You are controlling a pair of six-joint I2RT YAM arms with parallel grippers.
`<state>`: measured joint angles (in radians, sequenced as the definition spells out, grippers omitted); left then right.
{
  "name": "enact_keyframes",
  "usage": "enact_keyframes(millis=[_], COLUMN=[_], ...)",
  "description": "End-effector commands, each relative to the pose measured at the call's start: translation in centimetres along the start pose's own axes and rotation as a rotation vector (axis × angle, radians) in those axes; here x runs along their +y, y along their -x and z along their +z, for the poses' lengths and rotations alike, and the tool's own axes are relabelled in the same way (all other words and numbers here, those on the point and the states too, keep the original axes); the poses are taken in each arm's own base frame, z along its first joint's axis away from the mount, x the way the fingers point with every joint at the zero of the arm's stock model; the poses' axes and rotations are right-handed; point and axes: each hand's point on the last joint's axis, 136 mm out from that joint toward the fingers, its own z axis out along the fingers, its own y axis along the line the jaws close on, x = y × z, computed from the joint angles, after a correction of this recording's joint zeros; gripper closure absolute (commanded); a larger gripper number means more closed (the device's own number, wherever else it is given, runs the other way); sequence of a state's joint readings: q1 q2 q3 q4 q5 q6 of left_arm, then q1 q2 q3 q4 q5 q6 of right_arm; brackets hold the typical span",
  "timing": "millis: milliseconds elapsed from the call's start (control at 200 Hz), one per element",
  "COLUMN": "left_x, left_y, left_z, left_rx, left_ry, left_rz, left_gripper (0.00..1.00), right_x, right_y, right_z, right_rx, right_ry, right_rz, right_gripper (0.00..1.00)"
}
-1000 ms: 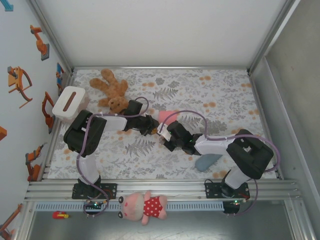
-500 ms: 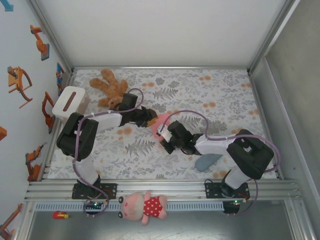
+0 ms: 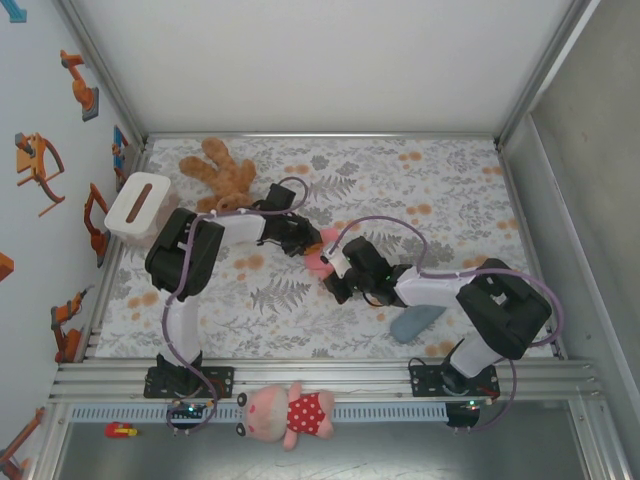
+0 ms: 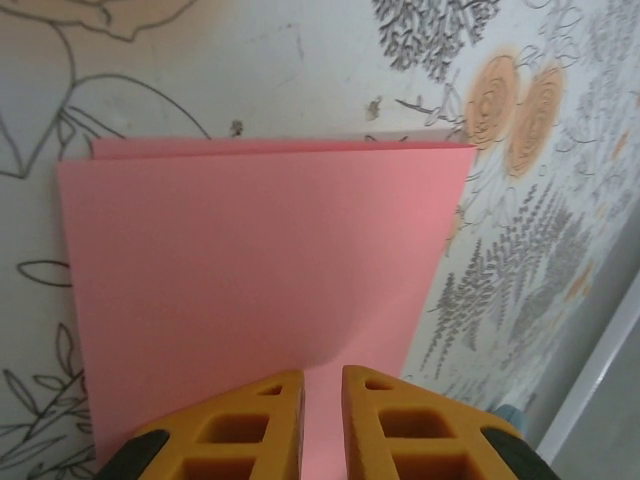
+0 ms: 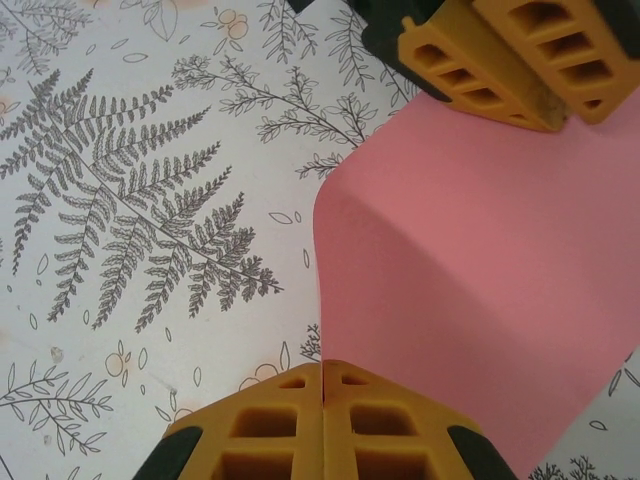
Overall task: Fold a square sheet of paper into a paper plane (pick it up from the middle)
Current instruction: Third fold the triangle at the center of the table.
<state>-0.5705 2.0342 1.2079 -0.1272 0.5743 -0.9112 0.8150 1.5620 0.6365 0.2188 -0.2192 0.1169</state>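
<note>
At the middle of the table, the right gripper (image 5: 322, 370) has its orange fingers pressed flat together on the near-right edge of the square sheet of paper (image 5: 470, 270), with no gap between them. The left gripper (image 4: 322, 378) meets the same sheet from the far-left side. Its jaws stand a narrow slit apart with pink showing in the slit, and I cannot tell whether they truly pinch the paper or merely straddle it. The sheet is doubled over on itself, a second layer peeking out along one edge in the left wrist view. Between the two grippers it bows in a soft rounded hump rather than lying flat on the floral tablecloth (image 3: 450, 200). That hump suggests how it handles: very light and limp, with no stiffness to resist a push. It looks quick to buckle or take an unwanted crease, and likely to slip from a loose pinch. It seems best held at opposite edges close to the fold line, kept gently taut, with creases pressed against the table. The teddy bear (image 3: 222, 178) lies to the far left and the grey-blue pouch (image 3: 415, 322) to the near right, both apart from the sheet.
</note>
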Motion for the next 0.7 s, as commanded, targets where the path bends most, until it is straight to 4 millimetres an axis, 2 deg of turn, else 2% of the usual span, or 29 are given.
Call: enact_keyframes(millis=[0, 321, 691], left_x=[1.9, 3.0, 2.9], left_y=[-1.1, -1.5, -1.7], left_z=[0.6, 1.0, 1.2], left_rx=[0.049, 0.079, 0.090], left_ry=[0.088, 0.131, 0.125], left_rz=[0.020, 0.028, 0.037], left_gripper=[0.84, 0.87, 0.87], right_x=[-0.2, -2.9, -4.3], right_y=[0.7, 0.6, 0.3], right_z=[0.1, 0.2, 0.4], right_rx=[-0.019, -0.013, 0.023], right_ry=[0.003, -0.103, -0.174], right_rz=[0.054, 0.126, 0.140], right_gripper=[1.00, 1.00, 1.00])
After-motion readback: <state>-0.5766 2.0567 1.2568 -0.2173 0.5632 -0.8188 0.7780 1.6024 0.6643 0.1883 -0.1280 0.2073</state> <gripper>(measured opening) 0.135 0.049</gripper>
